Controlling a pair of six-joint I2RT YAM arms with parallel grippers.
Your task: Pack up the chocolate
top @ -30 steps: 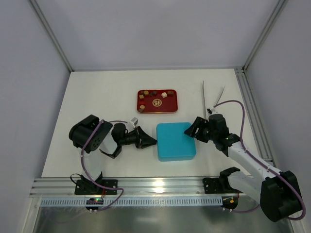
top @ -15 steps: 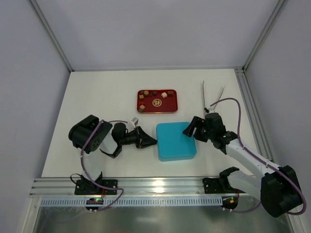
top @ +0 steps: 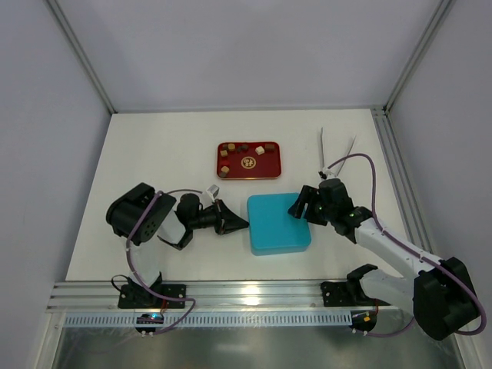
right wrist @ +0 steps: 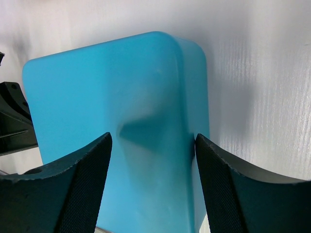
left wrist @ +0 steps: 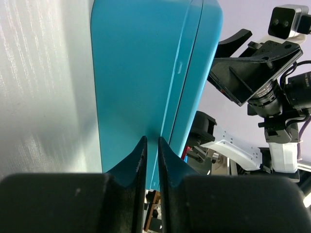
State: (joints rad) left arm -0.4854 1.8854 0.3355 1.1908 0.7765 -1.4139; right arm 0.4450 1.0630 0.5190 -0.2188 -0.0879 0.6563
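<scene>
Top external view, stock at this moment.

- Chocolate [top: 261, 151]: several small brown pieces, all on the red tray [top: 269, 167], far centre; none packed.
- Blue box [top: 277, 227]: near centre, lid down, apart from the tray.
- Left gripper [top: 242, 224]: fingers almost pressed together, tips at the box's left edge, nothing between them.
- Right gripper [top: 300, 207]: fingers spread over the box's far right corner.
- Outstanding, by judgement: opening the box, then every transfer.

Chocolate [top: 260, 151] beyond blue box [top: 277, 227]: pieces too small to tell shapes. Box end cut off, bottom edge, right wrist view. Left tool [left wrist: 149, 141] at box side: contact unclear.
</scene>
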